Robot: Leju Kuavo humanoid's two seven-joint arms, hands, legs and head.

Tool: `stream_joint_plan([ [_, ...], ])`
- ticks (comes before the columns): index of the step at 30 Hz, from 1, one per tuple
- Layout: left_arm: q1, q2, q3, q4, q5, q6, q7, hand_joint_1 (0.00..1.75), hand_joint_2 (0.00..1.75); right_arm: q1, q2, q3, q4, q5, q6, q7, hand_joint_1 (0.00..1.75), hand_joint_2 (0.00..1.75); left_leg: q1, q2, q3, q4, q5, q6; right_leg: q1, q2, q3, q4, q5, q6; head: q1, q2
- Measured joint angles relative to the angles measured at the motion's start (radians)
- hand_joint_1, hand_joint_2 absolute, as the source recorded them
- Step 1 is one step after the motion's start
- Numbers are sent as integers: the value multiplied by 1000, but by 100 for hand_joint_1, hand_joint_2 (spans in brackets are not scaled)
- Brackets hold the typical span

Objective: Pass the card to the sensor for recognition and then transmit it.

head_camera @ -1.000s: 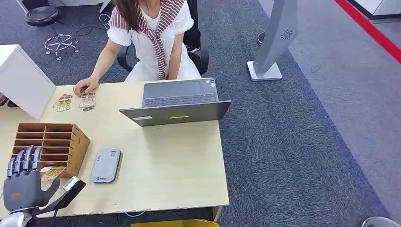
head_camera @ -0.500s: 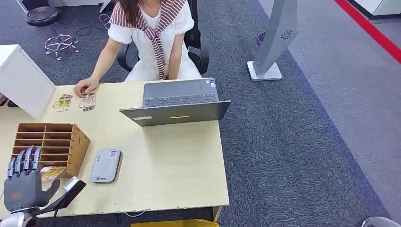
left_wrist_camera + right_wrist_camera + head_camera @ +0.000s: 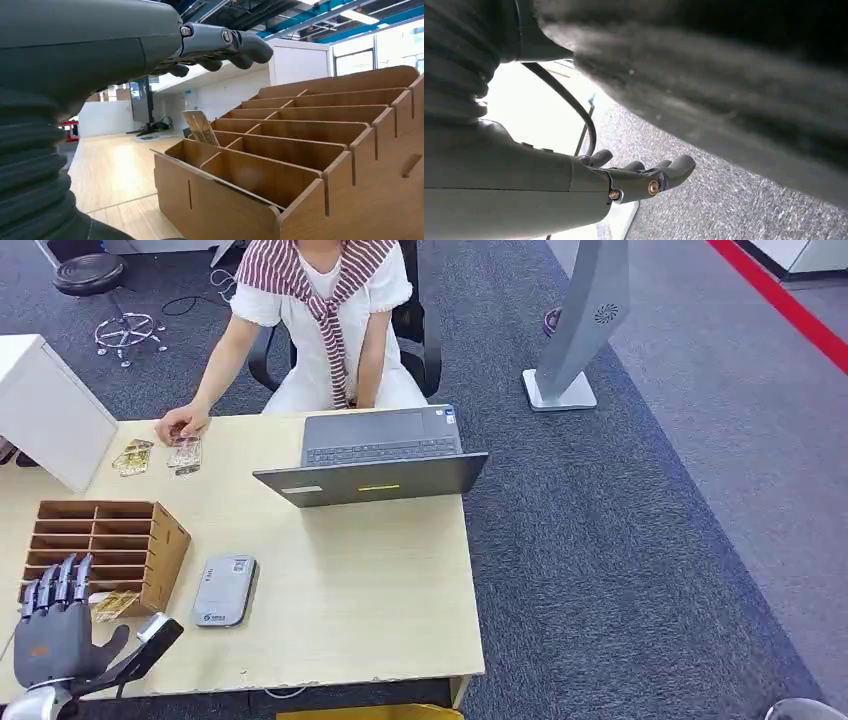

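Left hand (image 3: pixel 55 630) lower than before, fingers spread, empty, near wooden organizer (image 3: pixel 110 545); card (image 3: pixel 112 604) shifted slightly.

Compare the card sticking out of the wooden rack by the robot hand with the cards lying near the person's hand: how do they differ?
The card in the wooden rack sits in the slot nearest the left robot hand and leans upright there in the left wrist view; the cards on the table lie flat. The rack card is one card; the table cards are several, side by side. The person's hand touches the table cards; nothing touches the rack card. Both look gold-patterned.
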Motion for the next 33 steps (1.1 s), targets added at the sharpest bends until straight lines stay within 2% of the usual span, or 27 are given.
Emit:
stream_joint_plan([
  [8, -13, 0, 0, 16, -8, -18, 17, 0, 175, -1, 0, 0, 0, -2, 1, 6, 0, 175, 0, 0, 0, 0, 0, 0, 0, 0, 0, 0, 0, 0, 0, 0],
  [9, -13, 0, 0, 16, -8, -19, 18, 175, 175, -1, 0, 0, 0, -2, 2, 6, 0, 175, 0, 0, 0, 0, 0, 0, 0, 0, 0, 0, 0, 0, 0, 0],
  [33, -14, 0, 0, 17, 50, 13, -34, 175, 175, -2, 0, 0, 0, -2, 6, 10, 0, 175, 0, 0, 0, 0, 0, 0, 0, 0, 0, 0, 0, 0, 0, 0],
])
